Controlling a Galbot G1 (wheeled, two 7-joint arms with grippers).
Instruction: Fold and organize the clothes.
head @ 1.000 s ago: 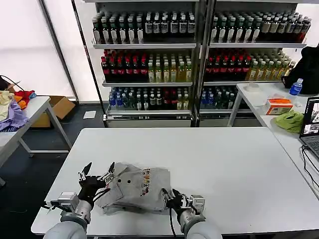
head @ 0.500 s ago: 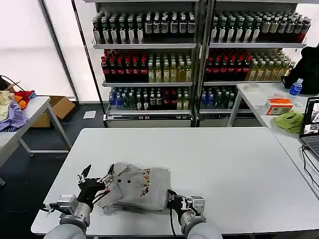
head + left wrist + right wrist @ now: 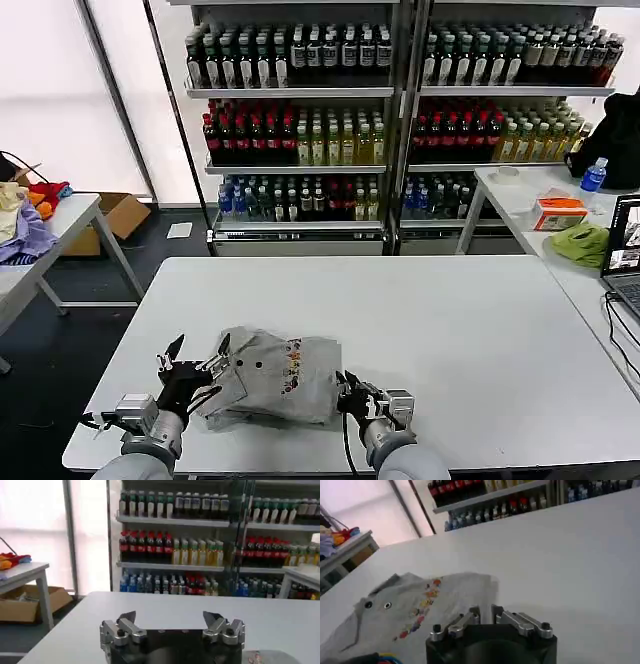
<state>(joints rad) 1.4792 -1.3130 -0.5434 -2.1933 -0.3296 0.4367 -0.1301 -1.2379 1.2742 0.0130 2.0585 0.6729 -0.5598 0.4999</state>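
The clothes are a light grey shirt (image 3: 272, 377) lying in a folded bundle at the near left of the white table (image 3: 450, 330), its coloured chest print facing up. In the right wrist view the shirt (image 3: 420, 610) shows its print and two collar buttons. My left gripper (image 3: 197, 350) is open at the shirt's left edge, and in its wrist view the left gripper (image 3: 169, 617) has only bare table between its fingers. My right gripper (image 3: 348, 392) is at the shirt's near right corner. There the right gripper (image 3: 485, 612) is shut, just short of the shirt's edge.
Shelves of bottles (image 3: 400, 110) stand behind the table. A side table on the left carries lavender and orange garments (image 3: 28, 215). The right side table (image 3: 530, 200) bears a lime-green cloth (image 3: 580, 243), an orange box, a water bottle and a laptop (image 3: 625, 250).
My right gripper has drawn slightly right, off the shirt's near right corner. My left gripper has sunk slightly toward the near edge, still open. The shirt's right side lies flatter.
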